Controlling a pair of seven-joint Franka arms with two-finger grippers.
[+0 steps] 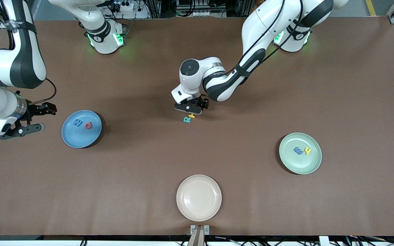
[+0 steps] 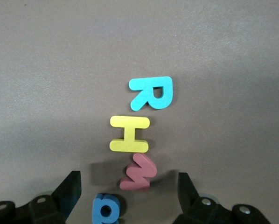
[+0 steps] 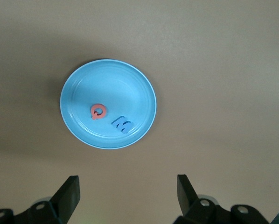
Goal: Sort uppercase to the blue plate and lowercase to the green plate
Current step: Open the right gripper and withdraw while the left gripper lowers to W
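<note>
Claws: left (image 2: 128,196) spread over foam red m (image 2: 138,173) | right (image 3: 128,196) spread, beside round blue plate (image 3: 79,88)

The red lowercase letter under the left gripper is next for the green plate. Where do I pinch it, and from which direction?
Come straight down with the left gripper; its fingers stand open on either side of the red lowercase letter. It lies flat, so pinch its two long outer edges at mid-length. Probably stay clear of its ends: the yellow H touches one, and the blue a sits close to the other.
</note>
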